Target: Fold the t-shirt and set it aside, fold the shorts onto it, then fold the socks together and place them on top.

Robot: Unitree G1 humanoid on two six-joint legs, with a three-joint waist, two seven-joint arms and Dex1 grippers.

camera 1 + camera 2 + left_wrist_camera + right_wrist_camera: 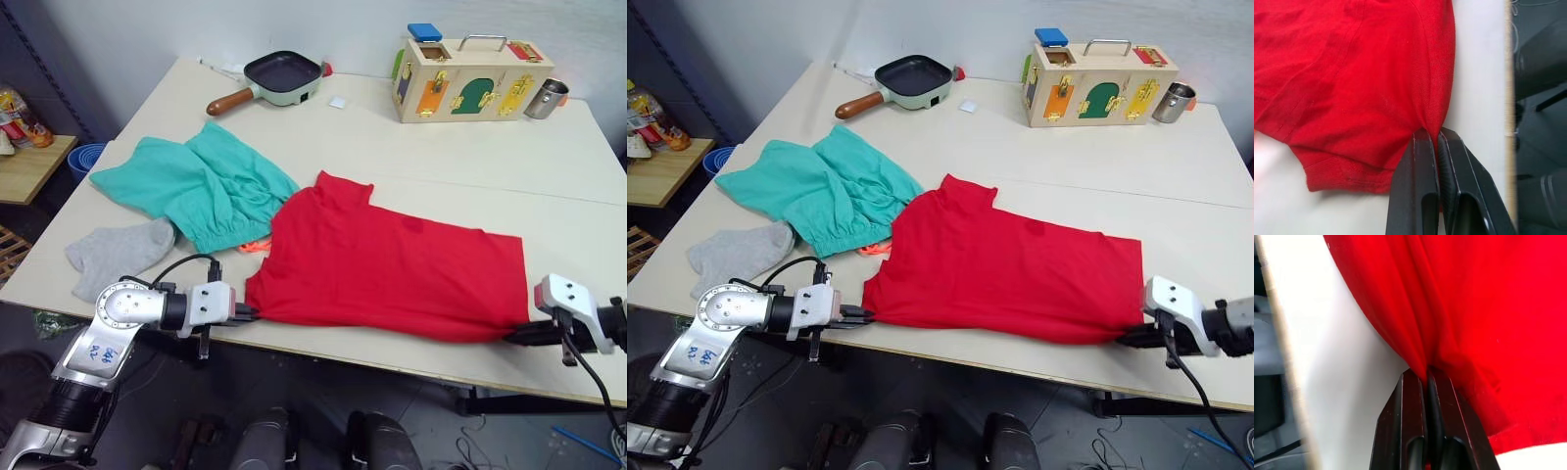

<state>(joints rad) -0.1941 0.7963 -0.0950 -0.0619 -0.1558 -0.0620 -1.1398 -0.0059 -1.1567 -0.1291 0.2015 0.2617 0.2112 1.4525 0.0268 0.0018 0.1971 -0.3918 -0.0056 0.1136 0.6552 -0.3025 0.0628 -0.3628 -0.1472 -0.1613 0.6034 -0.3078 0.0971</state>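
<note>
from the head cameras, the t-shirt (pixel 392 264) lies spread flat, folded lengthwise, along the near edge of the pale table (pixel 460 157), its red cloth smooth but for a raised flap at the far corner. the shorts (pixel 201 186) sit rumpled just beyond its left end, waistband touching the shirt, an orange loop showing between them, and the socks (pixel 118 253) lie near the table's left edge beside the shorts. the left gripper (pixel 245 314) reaches in from the table's near edge to the shirt's left corner; the right gripper (pixel 519 335) does the same at the right corner, both grippers held low and slanting down. at the back of the table stand a frying pan (pixel 279 76), a wooden latch box (pixel 470 80) and a metal cup (pixel 546 98). in the left wrist view, the jaws are clamped together on a pinched fold of the shirt's shoulder end. in the right wrist view, the jaws are likewise closed on a gathered pleat of red cloth at the table's edge.
</note>
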